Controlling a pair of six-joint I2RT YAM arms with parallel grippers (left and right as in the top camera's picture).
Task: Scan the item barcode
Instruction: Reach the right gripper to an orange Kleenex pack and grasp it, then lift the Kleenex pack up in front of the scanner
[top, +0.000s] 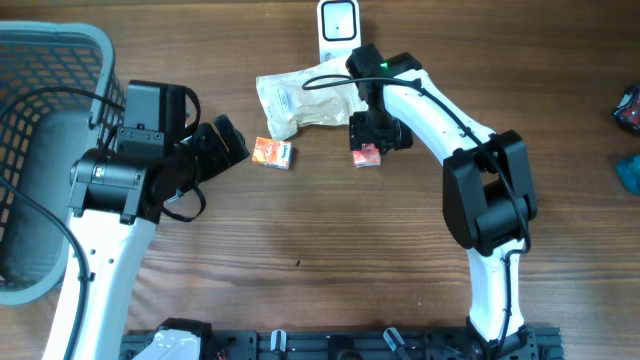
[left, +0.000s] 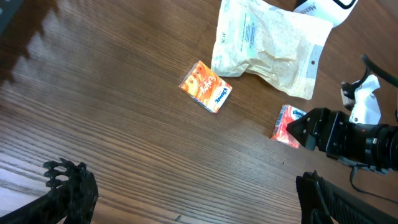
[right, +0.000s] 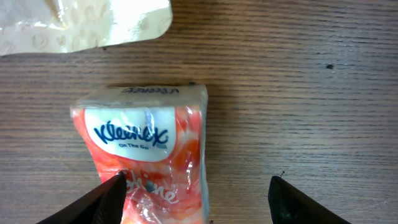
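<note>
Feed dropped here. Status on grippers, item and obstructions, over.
Left gripper open, holding nothing. Right gripper open over Kleenex pack, pack flat on table. Plastic bag close beside pack, scanner beyond.

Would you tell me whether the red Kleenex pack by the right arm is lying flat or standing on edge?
Lying flat: the Kleenex pack shows its logo face up on the table.

A grey plastic mesh basket (top: 40, 80) is placed at the left edge of the brown wooden table (top: 300, 230); a teal object (top: 630, 172) is seen far right.
</note>
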